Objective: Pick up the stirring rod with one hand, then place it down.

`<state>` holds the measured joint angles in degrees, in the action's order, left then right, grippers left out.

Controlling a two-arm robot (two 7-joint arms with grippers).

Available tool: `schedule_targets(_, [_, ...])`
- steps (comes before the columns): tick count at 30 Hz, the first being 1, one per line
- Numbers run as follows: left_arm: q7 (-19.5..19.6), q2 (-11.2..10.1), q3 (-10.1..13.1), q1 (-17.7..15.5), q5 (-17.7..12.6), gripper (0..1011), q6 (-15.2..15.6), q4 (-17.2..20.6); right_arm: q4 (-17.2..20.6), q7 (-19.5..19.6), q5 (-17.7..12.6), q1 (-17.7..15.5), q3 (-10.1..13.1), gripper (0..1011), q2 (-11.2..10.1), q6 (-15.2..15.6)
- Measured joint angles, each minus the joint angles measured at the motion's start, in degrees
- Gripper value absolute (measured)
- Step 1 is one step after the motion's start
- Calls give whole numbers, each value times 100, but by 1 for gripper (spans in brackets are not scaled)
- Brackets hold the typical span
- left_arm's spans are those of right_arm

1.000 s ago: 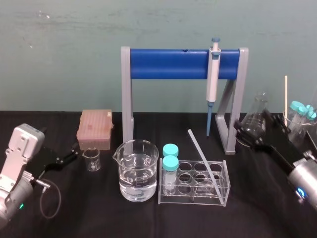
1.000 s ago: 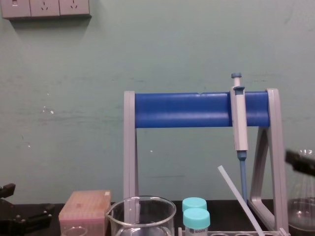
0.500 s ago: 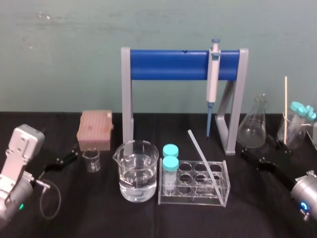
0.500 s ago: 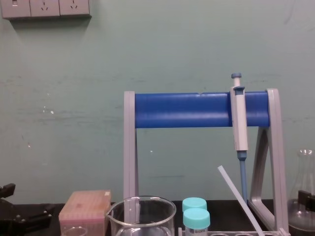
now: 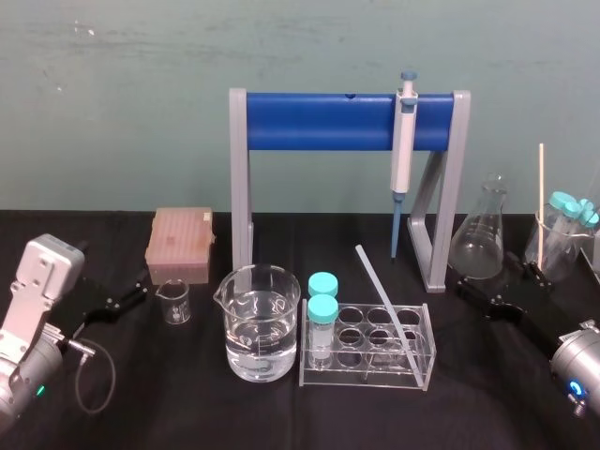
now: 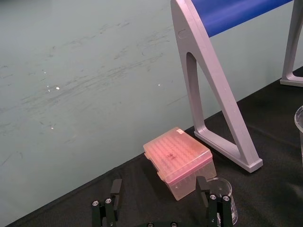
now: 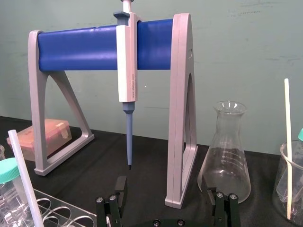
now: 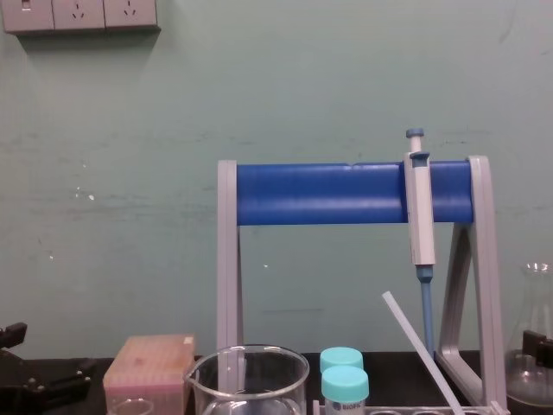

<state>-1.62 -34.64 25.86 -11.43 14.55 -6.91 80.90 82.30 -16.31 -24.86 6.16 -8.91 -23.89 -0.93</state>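
Observation:
The stirring rod [image 5: 382,293] is a thin translucent whitish rod leaning in the clear tube rack [image 5: 424,361], its top end tilted up and to the left. The same rod [image 7: 22,179] shows in the right wrist view, and the rod [image 8: 421,350] also rises in front of the stand in the chest view. My right gripper [image 5: 497,279] sits low on the right, open and empty, well right of the rack and in front of the glass flask [image 5: 478,239]. Its fingers [image 7: 116,204] stand wide apart. My left gripper [image 5: 120,300] rests open at the left, near the pink box [image 5: 179,245].
A grey and blue stand [image 5: 323,122] holds a white-and-blue pipette [image 5: 403,141] behind the rack. A beaker of water [image 5: 259,323] and two teal-capped tubes [image 5: 322,309] stand beside the rod. At far right a glass beaker [image 5: 561,246] holds a cream stick [image 5: 540,202] and capped tubes.
My right gripper has come down and drawn back from in front of the flask to a low spot near the table. The rod and left arm have not moved.

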Motion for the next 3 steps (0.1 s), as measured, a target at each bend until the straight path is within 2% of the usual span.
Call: schedule_targets(3, [0, 0, 0, 0, 0, 1000, 0, 0, 1, 0, 0, 0, -1, 1000, -2, -4])
